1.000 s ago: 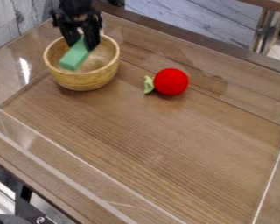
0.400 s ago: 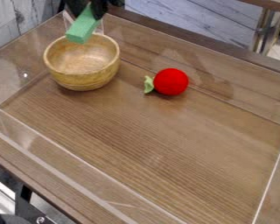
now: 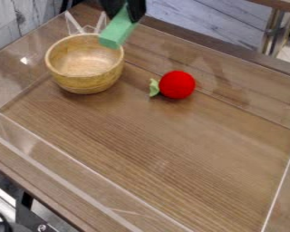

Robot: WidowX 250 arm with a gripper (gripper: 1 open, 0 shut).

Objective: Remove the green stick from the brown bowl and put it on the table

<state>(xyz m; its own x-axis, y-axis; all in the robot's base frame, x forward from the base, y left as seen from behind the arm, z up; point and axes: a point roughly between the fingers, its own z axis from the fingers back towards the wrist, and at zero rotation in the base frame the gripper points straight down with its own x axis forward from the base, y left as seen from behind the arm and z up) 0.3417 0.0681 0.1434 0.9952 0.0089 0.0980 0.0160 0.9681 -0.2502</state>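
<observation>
A red ball with a small green leaf lies on the wood-grain table, well apart to the right of the brown bowl, inside low transparent edge walls. The bowl's hollow is bare; the gripper, clamped on the green stick, holds it tilted in the air just beyond the bowl's upper right rim, near the top edge of the view

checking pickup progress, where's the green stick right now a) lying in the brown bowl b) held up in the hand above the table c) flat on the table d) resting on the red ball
b, the green stick hangs clamped in the hand, clear of the empty brown bowl.
</observation>
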